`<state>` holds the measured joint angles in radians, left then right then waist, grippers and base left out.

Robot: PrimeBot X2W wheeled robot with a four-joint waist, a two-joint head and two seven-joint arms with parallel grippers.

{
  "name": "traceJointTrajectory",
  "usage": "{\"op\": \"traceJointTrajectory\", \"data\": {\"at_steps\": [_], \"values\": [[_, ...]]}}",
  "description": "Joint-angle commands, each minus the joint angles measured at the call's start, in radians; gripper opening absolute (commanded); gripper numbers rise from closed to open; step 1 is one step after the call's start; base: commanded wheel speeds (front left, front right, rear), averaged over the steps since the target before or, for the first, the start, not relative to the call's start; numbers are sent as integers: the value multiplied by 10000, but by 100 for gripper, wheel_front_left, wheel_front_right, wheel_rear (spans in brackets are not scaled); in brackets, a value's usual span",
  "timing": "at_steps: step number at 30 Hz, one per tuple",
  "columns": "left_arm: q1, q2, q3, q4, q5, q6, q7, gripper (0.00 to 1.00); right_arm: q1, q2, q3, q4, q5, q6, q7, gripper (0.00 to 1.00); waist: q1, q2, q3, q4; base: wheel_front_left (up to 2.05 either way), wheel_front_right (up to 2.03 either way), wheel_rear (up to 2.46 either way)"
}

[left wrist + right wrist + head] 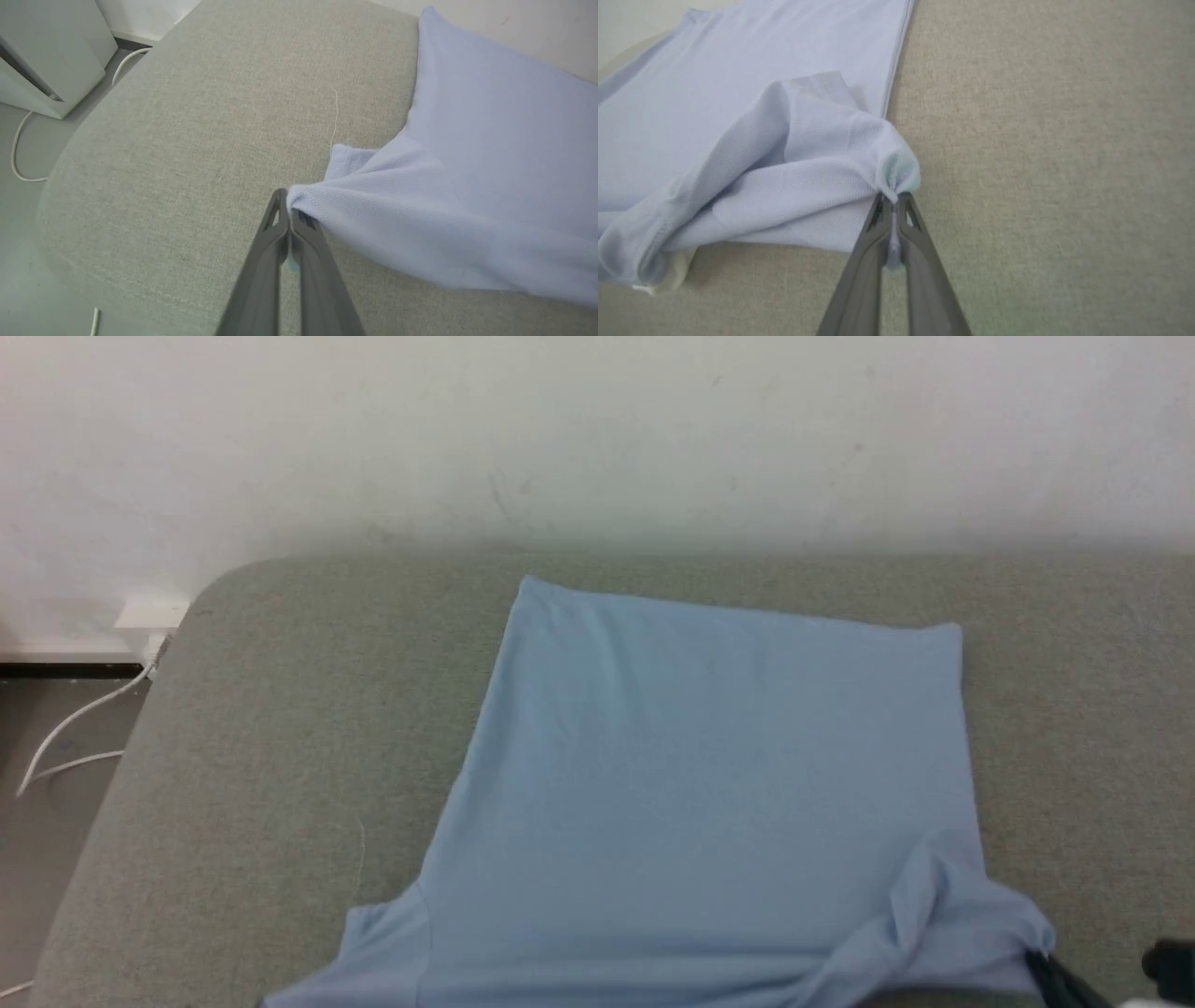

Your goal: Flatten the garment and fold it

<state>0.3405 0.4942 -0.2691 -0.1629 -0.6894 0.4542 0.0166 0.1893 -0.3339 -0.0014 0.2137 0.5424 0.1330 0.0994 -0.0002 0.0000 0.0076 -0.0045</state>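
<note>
The garment is lying spread on the grey fabric-covered bench, plain side facing up, with its straight hem pointing toward the white wall and both sleeves lying at the edge nearest the robot. The body panel is lying mostly flat, with light creases. The left gripper is holding its fingers closed on the tip of the left sleeve, which is being pulled into a taut point away from the body panel. The right gripper is holding its fingers closed on a pinch of the right sleeve, where the fabric is bunching into raised folds. A white cable is trailing across the floor beside the rounded left corner of the bench.
</note>
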Motion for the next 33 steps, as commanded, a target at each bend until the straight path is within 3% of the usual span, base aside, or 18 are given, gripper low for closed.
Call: {"op": "traceJointTrajectory", "data": {"at_steps": [1, 5, 6, 7, 8, 13, 17, 21, 26, 33], "values": [[129, 78, 14, -16, -37, 108, 45, 0, 181, 60, -151, -107, -155, -23, 81, 0, 2, 0, -26, 59, 0, 0, 0], [428, -153, -236, 114, -177, 118, 165, 0, 1154, 702, -749, -659, -1308, -23, 814, 0, 2, 0, 88, 155, 0, 0, 0], [407, -265, -303, 228, -207, 71, 114, 0, 1287, 861, -797, -698, -1538, -23, 1026, 27, 2, 0, 129, 170, 0, 0, 0], [357, -368, -382, 356, -207, 11, 42, 0, 1370, 1010, -800, -742, -1730, -23, 1165, 43, 2, 0, 148, 183, 0, 0, 0], [308, -465, -458, 482, -220, -79, -35, 0, 1430, 1140, -781, -766, -1866, -23, 1241, 100, 2, 0, 177, 197, 0, 0, 0], [-27, -798, -529, 795, -234, -379, -550, 0, 1429, 1565, -907, -1614, -1720, -23, 947, 100, 2, 0, 307, 283, 0, 0, 0], [-215, -882, -488, 735, -184, -429, -811, 0, 1153, 2025, -1876, -2633, -1277, -23, 363, 100, 2, 0, 385, 393, 0, 0, 0], [-443, -934, -464, 515, -100, -430, -991, 0, 215, 2136, -2832, -2654, -1140, -23, 471, 100, 2, 0, 552, 575, 0, 0, 0], [-937, -1042, -539, 67, 66, -469, -1169, 0, -2151, 1488, -3444, -870, -939, -23, 995, 100, 2, 0, 1176, 920, 0, 0, 0], [-1946, -1276, -802, -331, 413, -641, -1444, 0, -5678, 108, -3277, 2755, -671, -23, 2532, 100, 2, 0, 2298, 1504, 0, 0, 0]]}}
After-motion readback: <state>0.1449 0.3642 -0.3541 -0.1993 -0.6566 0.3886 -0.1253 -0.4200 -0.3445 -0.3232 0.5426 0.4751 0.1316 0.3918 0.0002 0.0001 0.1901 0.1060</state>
